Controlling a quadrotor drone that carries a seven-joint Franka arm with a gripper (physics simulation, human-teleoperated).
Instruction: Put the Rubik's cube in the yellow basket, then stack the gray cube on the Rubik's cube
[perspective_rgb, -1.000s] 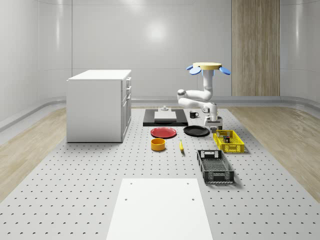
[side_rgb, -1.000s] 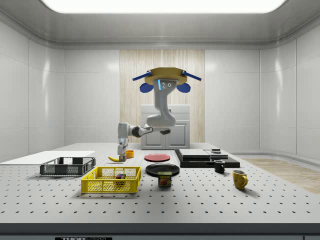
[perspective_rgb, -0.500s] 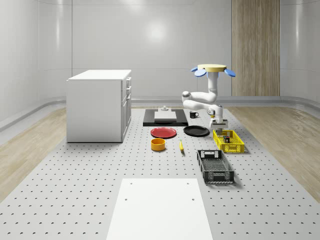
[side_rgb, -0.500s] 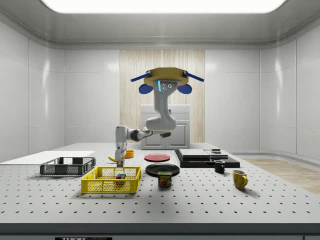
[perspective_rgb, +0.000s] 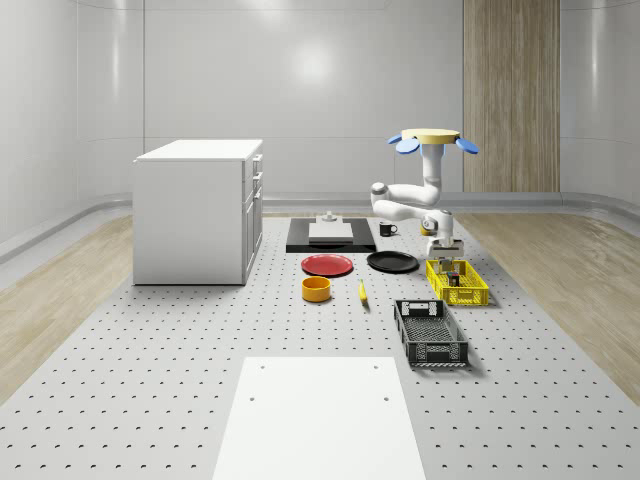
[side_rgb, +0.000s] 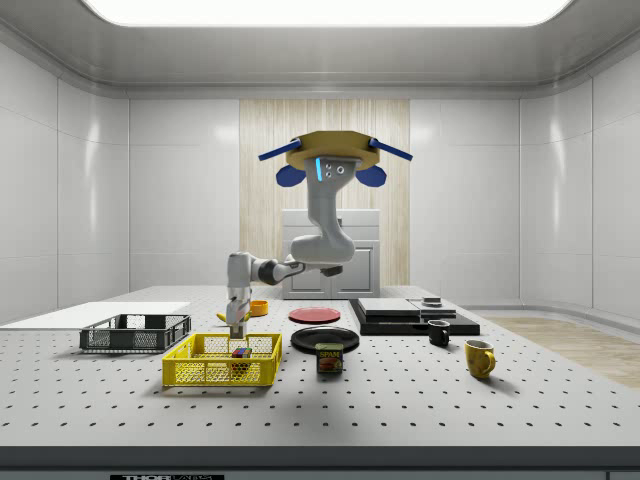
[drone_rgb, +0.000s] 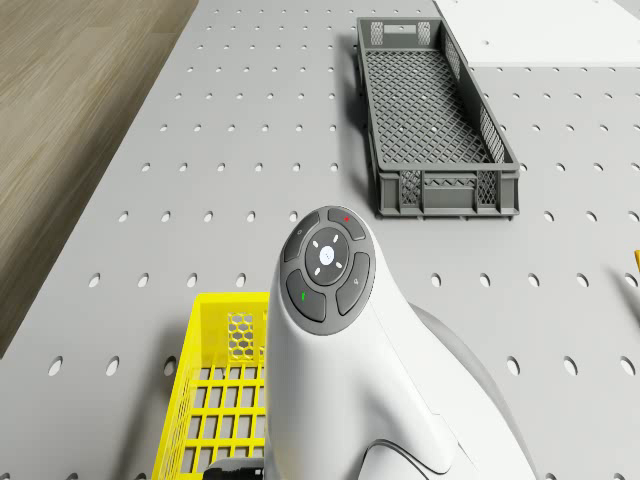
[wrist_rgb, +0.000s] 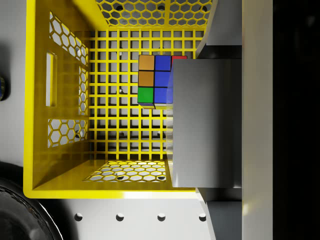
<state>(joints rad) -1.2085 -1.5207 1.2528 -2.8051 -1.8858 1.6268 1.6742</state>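
In the side view, l to r: the yellow plastic mesh basket (side_rgb: 222, 360) sits on the holey table w/ the colourful Rubik's cube (wrist_rgb: 155, 81) inside, the gripper (side_rgb: 237, 326) hangs just above it, shut tight on the plain gray cube (wrist_rgb: 206, 122), & the drone (side_rgb: 332, 160) hovers up high.

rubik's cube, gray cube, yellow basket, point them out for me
Rubik's cube (wrist_rgb: 154, 81), wrist view, on its top face of coloured tiles.
gray cube (wrist_rgb: 206, 122), wrist view, on its flat gray face.
yellow basket (wrist_rgb: 31, 100), wrist view, on its rim.
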